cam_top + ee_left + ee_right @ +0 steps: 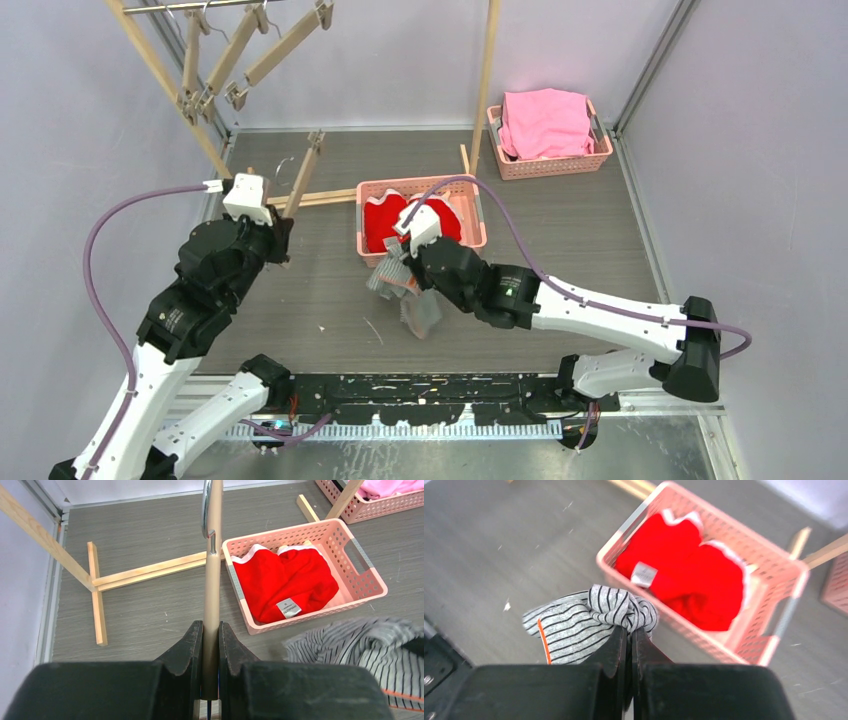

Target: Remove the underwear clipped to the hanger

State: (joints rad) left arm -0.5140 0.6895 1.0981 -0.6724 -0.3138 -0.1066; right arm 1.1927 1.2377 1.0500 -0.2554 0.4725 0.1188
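My left gripper [210, 630] is shut on the wooden bar of the hanger [212, 575], which points up and away; a metal clip [205, 510] shows near its far end with no cloth on it. My right gripper [630, 630] is shut on the bunched grey-and-white striped underwear [574, 622], which hangs just in front of the pink basket [470, 195] and apart from the hanger [303, 175]. The red underwear with white trim [385, 222] lies in that basket, with pale peach cloth [756, 605] showing beside it. The striped underwear [420, 310] droops below my right gripper [405, 268].
A second pink basket [550, 165] with bright pink cloth [545, 120] stands at the back right. A wooden rack [165, 75] with more hangers [275, 50] rises at the back left, and its base bars [145, 571] lie on the floor. An upright wooden post [487, 80] stands behind the near basket.
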